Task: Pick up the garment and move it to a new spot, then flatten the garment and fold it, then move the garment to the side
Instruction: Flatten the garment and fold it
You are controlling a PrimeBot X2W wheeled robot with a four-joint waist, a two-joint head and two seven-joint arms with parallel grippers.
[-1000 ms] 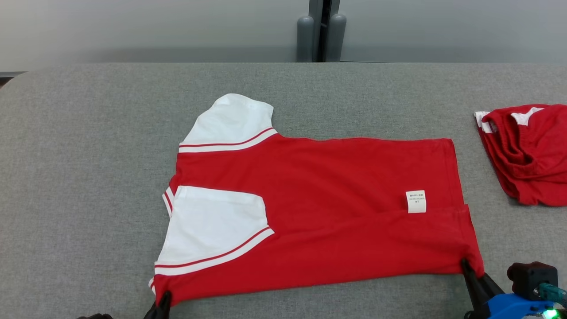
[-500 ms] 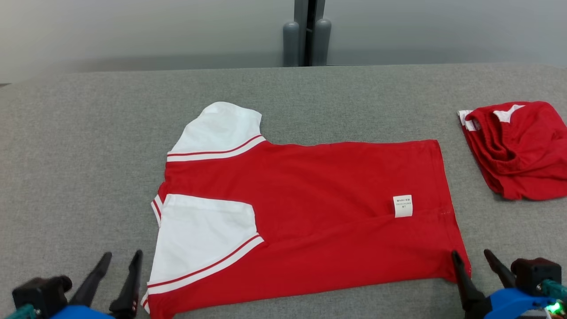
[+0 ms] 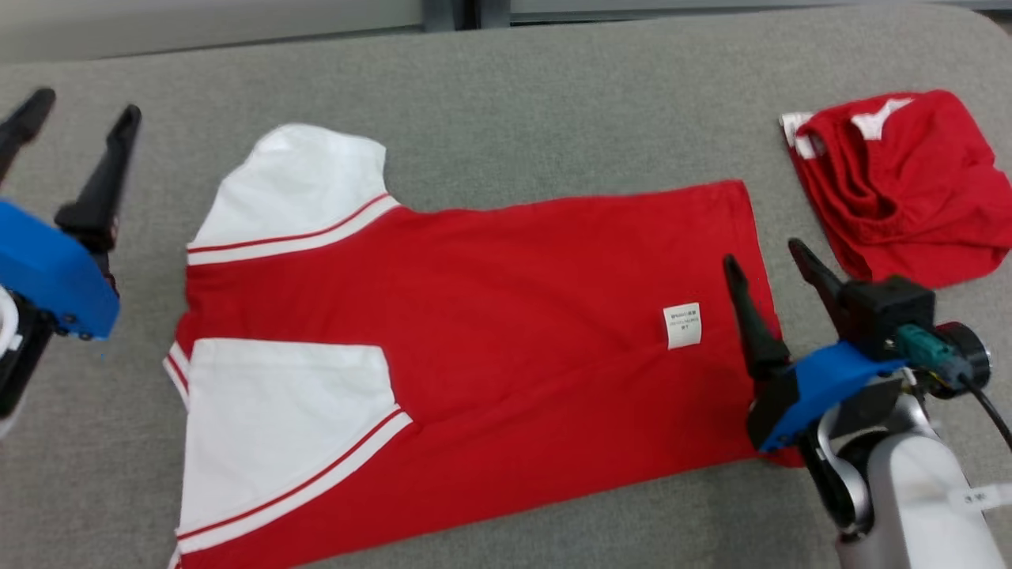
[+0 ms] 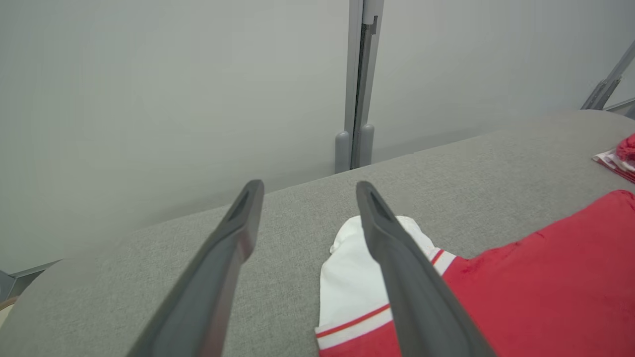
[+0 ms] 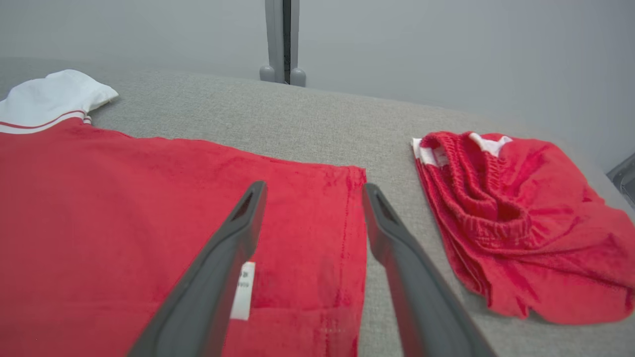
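At the left of the head view the left gripper [image 3: 83,107] hangs above the grey tabletop [image 3: 506,95], clear of the cloth, its fingers spread wide with nothing between them. A second ago those fingers were pressed together on the near left corner of the garment; they have since let go and risen. From the left wrist view the far sleeve [image 4: 357,267] lies flat below and beyond the open fingers.

The garment, a red T-shirt [image 3: 514,332] with white sleeves, lies spread across the middle of the tabletop, neck end to the left and hem to the right. Its near sleeve [image 3: 285,427] is laid over the red body and a white care label [image 3: 681,325] shows near the hem, so the near edge looks already folded lengthwise. The whole head view has shifted since then, which is the camera moving, not the shirt.

The right gripper [image 3: 761,254] is raised over the hem end, fingers likewise parted and empty; a second ago they pinched the near right hem corner. Further right, well apart from the shirt, sits a crumpled pair of red shorts [image 3: 901,182].

Both releases suggest one fold has just been set down. The shirt appears to hold it flat, leaving further folding and the move to the side.
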